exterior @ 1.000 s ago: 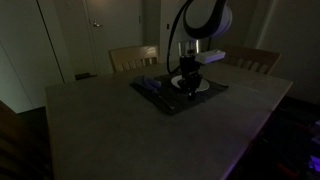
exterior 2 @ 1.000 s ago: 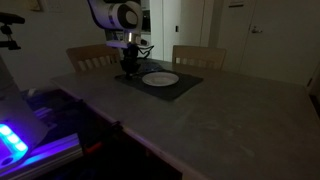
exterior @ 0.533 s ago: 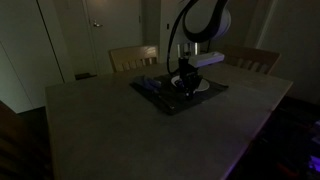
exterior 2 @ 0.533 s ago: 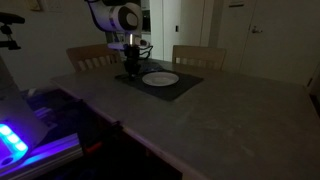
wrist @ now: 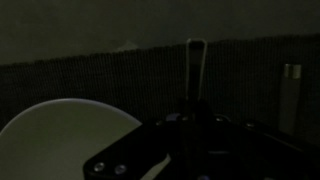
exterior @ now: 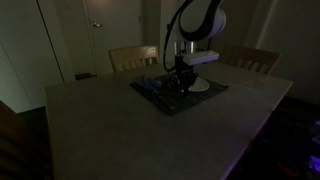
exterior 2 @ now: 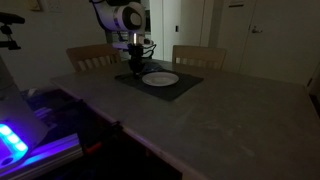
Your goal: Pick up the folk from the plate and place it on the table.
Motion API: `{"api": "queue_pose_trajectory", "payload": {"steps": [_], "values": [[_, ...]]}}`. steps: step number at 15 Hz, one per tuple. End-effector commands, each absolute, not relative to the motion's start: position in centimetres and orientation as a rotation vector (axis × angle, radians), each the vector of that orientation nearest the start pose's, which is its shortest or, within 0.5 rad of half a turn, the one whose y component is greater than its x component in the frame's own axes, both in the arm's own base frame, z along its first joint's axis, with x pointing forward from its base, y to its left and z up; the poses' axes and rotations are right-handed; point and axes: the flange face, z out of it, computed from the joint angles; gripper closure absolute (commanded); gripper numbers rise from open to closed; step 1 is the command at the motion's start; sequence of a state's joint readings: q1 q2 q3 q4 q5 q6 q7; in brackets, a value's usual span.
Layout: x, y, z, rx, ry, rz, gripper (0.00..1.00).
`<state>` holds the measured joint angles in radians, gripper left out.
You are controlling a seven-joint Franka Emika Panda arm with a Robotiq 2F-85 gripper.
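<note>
Above the dark rectangular woven placemat point(wrist: 100, 80), just beside the small round white plate point(wrist: 60, 140), the Robotiq gripper point(exterior: 181, 76) is seen low in both exterior views. The thin, slender dark fork point(wrist: 195, 70) is shown in the wrist view as a narrow line which runs straight out from between the jaws, over the placemat and clear of the plate. The jaws appear to be pressed together on its near end, although the picture is dim and the contact itself is hidden. The step in hand is judged to be the carrying: the fork is off the plate but not yet laid down. For the next move, the gripper should be lowered here until the fork lies almost flat on the placemat beside the plate. Only then should the jaws be spread. A pale narrow object point(wrist: 290, 85) at the side of the placemat should be avoided.
</note>
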<state>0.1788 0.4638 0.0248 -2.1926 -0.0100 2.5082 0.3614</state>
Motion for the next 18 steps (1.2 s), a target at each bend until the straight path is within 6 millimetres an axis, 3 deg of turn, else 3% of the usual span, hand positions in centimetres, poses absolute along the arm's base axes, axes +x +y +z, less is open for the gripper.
{"api": "queue_pose_trajectory", "payload": {"steps": [1,6,7,8,10,18], "values": [[54.2,11.5,14.9,-3.158,0.211,0.225,0.97],[54.4,12.5,13.9,-3.149,0.191,0.245,0.97],[54.3,12.7,13.9,-3.142,0.182,0.251,0.9],[54.2,12.6,14.3,-3.136,0.179,0.25,0.62],[54.2,12.3,15.3,-3.132,0.164,0.24,0.55],[53.5,12.5,22.1,-3.119,-0.019,0.267,0.01]]}}
